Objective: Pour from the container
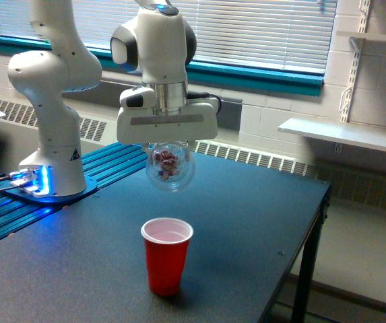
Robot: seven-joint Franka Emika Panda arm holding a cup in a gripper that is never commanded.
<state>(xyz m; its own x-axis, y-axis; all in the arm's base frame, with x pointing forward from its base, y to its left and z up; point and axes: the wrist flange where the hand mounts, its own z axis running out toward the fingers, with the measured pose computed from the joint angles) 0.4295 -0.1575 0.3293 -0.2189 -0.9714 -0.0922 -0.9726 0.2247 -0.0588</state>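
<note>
Exterior view, single camera. White Panda arm (153,40) reaches in from its base (48,178), which sits on a blue ribbed strip along the worktop's edge on the exterior view's left. Blue light glows at the foot of the base.

End effector (169,145) hangs over the middle of the dark worktop (246,222), its wide white body facing the camera. It is pinched on the container (170,165), a clear plastic cup held just under the body. Fingers themselves are mostly hidden behind the body and the cup, so the contact points cannot be made out.

Container is in the air, well clear of the worktop surface, tipped so that one round end faces the camera; which end cannot be told. Small reddish and dark pieces (166,160) show through its wall, bunched in the upper part of the cup. Individual pieces are too small to identify.

Red cup (166,256) stands upright on the worktop, near the front edge, mouth open upward, inside pale. It lies below the container, apart from it, not touching.

Background: window blinds, teal sill, wall shelf (344,134) on the exterior view's right.
</note>
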